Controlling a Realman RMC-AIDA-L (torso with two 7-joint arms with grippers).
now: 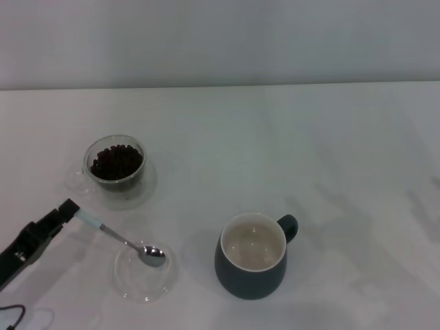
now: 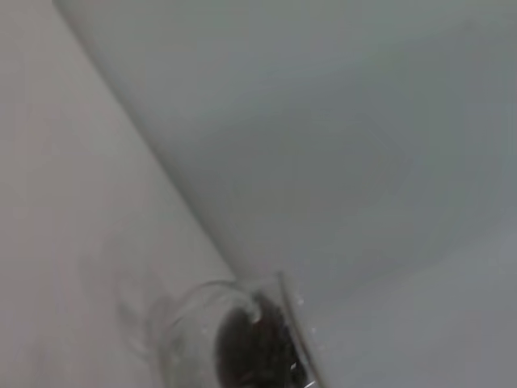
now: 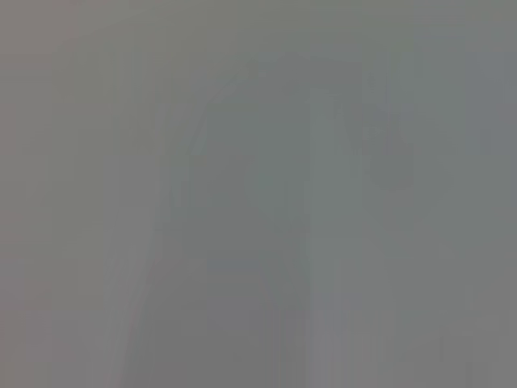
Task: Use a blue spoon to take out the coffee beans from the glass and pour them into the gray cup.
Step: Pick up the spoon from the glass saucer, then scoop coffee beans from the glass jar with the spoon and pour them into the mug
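White tabletop, plain and matte, filling most of the head view. Pale grey wall behind, meeting the far edge in a straight line. Flat clear round dish near the front left, rim catching faint highlights. Second clear saucer farther back on the left, well apart from the dish. Thin dark cable curling at the front left corner. Soft grey shadows on the right half of the tabletop. Right wrist view: only blurred grey.
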